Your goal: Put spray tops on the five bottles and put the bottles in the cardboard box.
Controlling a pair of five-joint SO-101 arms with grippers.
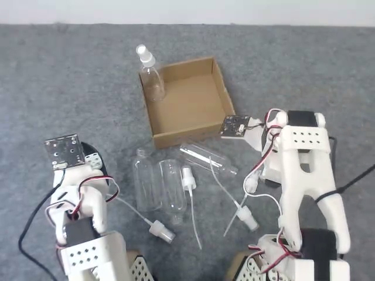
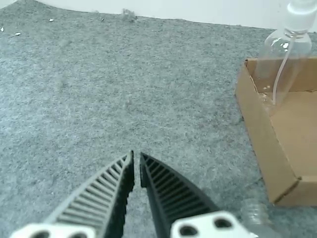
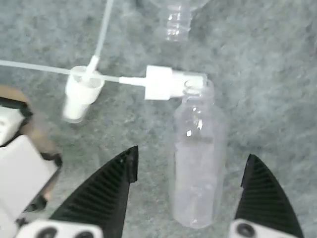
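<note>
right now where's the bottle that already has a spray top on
High view: the capped bottle stands upright inside the box, in its far left corner, beyond the loose bottles lying in front of the box.

You have a mottled grey carpet (image 1: 70,76) under a plain brown box (image 1: 193,102). Your bottles (image 1: 146,181) are clear, their spray tops (image 1: 188,177) white. Both arms (image 1: 304,170) are white with red and black wires (image 1: 265,153). The left gripper (image 2: 137,168) is black and ribbed, the right gripper (image 3: 192,154) too.

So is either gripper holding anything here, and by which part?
Nothing is held. The left gripper is shut and empty; the right gripper is open around an uncapped bottle, not gripping it.
</note>
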